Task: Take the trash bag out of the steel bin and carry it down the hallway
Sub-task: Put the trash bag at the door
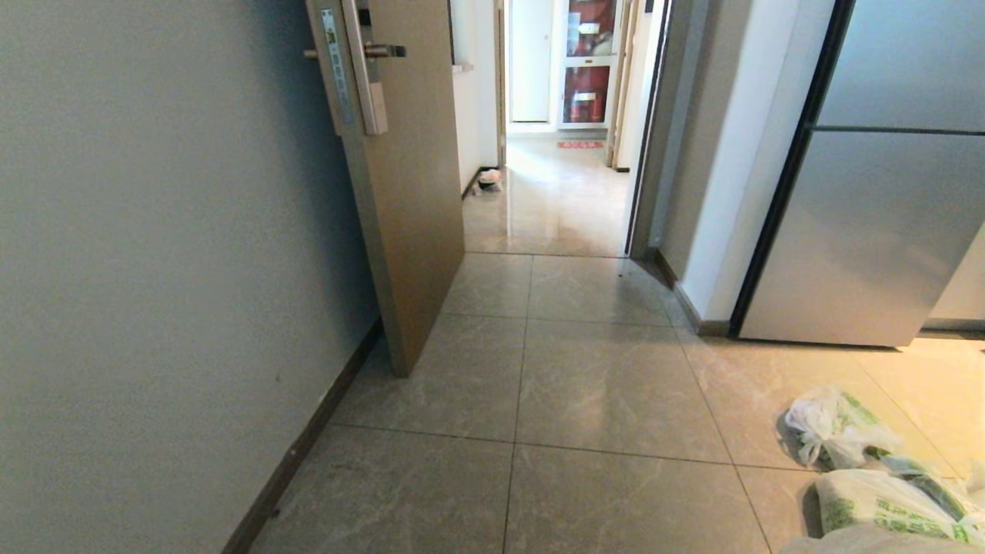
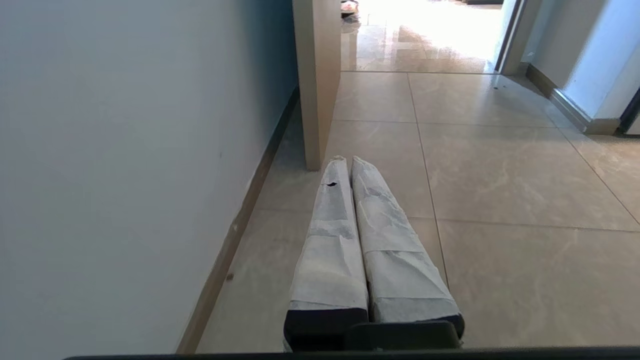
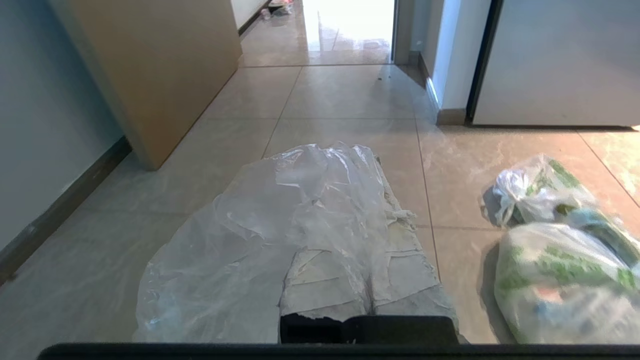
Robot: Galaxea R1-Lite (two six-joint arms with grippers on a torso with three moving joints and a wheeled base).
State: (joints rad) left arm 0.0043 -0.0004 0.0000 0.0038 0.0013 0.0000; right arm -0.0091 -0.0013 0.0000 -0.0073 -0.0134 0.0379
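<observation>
Right pincer (image 3: 367, 165) is closed, its taped fingers clamped on the trash bag (image 3: 240, 240), whose clear wrinkled plastic drapes over them above the grey floor tiles. Left pincer (image 2: 347, 160) is closed and empty, near the open door (image 2: 316, 80). The hallway (image 1: 558, 192) lies ahead through the doorway; white bags with green print (image 1: 862, 462) sit right, before the refrigerator (image 1: 869, 231).

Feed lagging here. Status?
Right pincer shut on bag. Left pincer shut, empty. Open door narrows doorway; printed bags right.
</observation>
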